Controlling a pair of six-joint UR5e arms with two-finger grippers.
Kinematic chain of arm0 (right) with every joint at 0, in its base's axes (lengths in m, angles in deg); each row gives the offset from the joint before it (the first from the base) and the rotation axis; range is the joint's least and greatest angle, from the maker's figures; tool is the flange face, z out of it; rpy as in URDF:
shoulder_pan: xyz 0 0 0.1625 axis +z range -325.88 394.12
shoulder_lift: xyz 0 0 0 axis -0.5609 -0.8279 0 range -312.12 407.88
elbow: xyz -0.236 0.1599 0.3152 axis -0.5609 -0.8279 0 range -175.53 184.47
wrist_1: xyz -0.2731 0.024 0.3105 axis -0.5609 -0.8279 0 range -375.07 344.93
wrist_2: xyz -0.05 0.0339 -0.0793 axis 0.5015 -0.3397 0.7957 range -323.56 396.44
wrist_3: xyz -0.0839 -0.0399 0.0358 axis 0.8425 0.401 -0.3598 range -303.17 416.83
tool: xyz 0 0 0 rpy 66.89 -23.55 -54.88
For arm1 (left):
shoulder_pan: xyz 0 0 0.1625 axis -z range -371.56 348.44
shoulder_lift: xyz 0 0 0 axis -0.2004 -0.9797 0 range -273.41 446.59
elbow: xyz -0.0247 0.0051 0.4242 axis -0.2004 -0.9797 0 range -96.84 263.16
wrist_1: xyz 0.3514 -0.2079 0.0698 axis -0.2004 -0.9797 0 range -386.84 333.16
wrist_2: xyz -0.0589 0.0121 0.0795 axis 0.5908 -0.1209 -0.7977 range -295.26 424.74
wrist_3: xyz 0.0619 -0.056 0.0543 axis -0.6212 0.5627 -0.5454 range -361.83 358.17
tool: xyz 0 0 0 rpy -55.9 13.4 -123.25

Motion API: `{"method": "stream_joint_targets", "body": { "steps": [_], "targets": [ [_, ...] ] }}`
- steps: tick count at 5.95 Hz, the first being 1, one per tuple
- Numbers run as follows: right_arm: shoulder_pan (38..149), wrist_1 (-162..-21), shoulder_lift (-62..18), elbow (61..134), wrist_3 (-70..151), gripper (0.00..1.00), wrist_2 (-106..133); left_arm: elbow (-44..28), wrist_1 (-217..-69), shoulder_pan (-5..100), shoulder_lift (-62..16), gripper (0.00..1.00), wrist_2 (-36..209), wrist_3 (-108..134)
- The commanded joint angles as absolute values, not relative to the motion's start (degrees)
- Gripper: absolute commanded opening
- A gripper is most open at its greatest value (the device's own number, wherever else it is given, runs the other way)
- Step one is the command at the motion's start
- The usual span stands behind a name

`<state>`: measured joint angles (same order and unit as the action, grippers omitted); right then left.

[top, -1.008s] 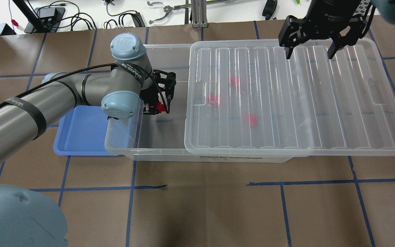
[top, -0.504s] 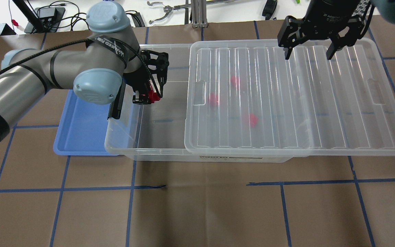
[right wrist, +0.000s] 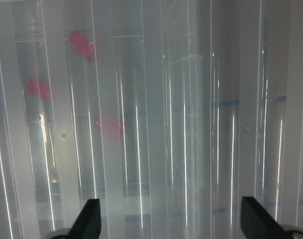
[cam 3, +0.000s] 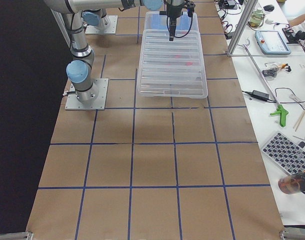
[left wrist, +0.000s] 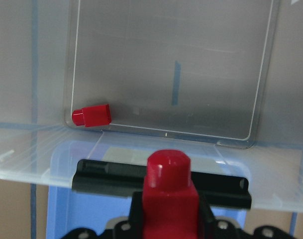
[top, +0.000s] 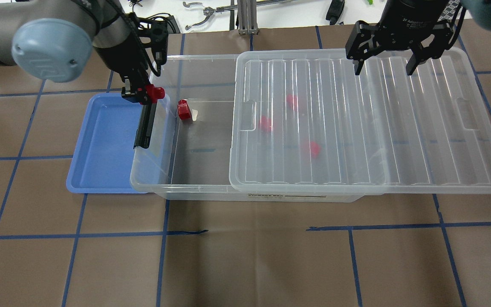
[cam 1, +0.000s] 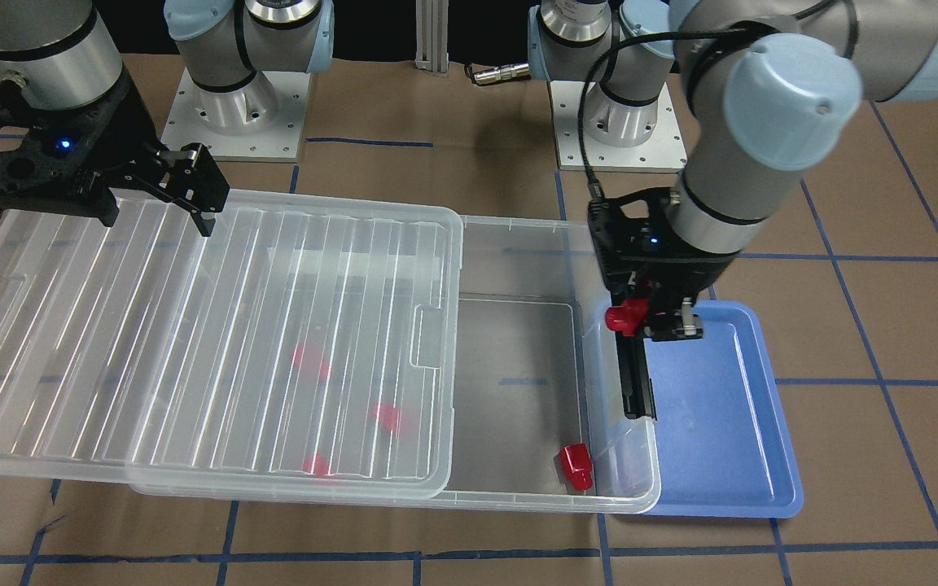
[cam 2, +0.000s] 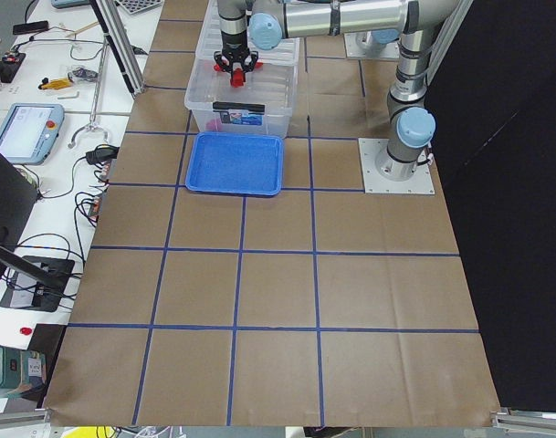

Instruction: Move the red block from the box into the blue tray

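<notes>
Overhead exterior view, from its left side: the blue tray (top: 100, 170) holds no block yet and lies just left of and below the fingers of the left gripper (top: 145, 94), which stay clamped on the red block (top: 157, 92). A second ago those fingers were down inside the box (top: 203, 59). Now they have risen and swung left, so the block hangs over the box's short wall, with the black latch bar (top: 143, 128) right beneath. You have the lift done; what remains, I judge, is a short carry left and a release over the tray. Right of the fingers a second red block (top: 183, 110) sits on the box floor and three more blocks (top: 290, 101) show through the lid (top: 399, 128). The right gripper (top: 384, 70) hasn't moved, its fingers apart above the lid's far edge.
</notes>
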<state>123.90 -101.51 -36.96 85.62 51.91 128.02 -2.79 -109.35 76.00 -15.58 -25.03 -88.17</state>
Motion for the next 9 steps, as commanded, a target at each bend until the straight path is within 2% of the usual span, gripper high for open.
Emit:
{"method": "stream_joint_targets", "body": {
  "steps": [1,2,6,8,9],
  "targets": [
    [122.2,-101.9,-36.6,86.0,52.9,1.00,128.6,-3.0,-110.9,67.9,-16.7,0.00,-25.2,-97.4],
    [119.9,-102.0,-36.3,86.0,54.2,1.00,128.6,-4.7,-109.9,65.9,-18.2,0.00,-25.2,-104.5],
    [107.7,-102.9,-35.2,86.3,65.4,1.00,130.0,-20.3,-83.5,63.0,-24.6,0.01,-25.9,-108.4],
    [100.5,-105.6,-32.5,86.3,73.3,1.00,130.8,-23.3,-75.2,62.7,-28.8,0.03,-25.5,-108.3],
    [98.3,-107.8,-30.8,86.6,76.4,1.00,133.4,-23.3,-75.2,63.1,-29.2,0.16,-25.4,-108.2]
  ]
}}
